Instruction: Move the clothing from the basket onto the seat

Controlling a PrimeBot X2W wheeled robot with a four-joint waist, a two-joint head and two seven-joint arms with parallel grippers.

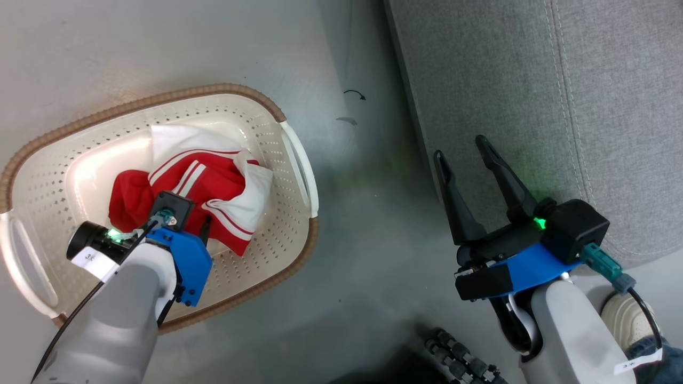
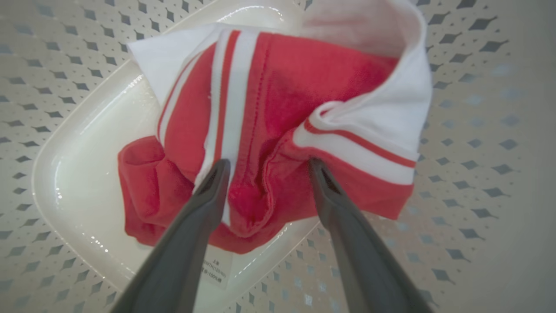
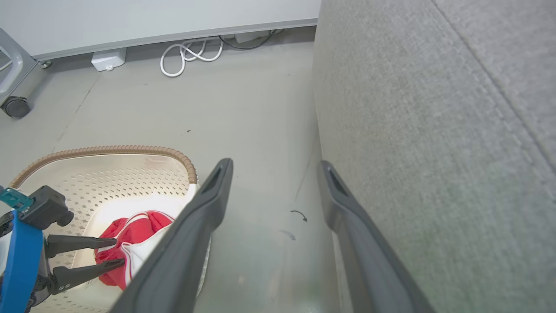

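Left end effector [image 2: 268, 167] spread apart over crumpled red-and-white striped fabric clothing [image 2: 278, 82] mid cream perforated plastic basket [image 1: 48, 181]; shallow pinch could slip off

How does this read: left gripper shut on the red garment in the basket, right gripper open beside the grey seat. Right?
Not shut: the left wrist view shows the left gripper open, astride a fold of the red garment in the basket. Right gripper open beside the grey seat.
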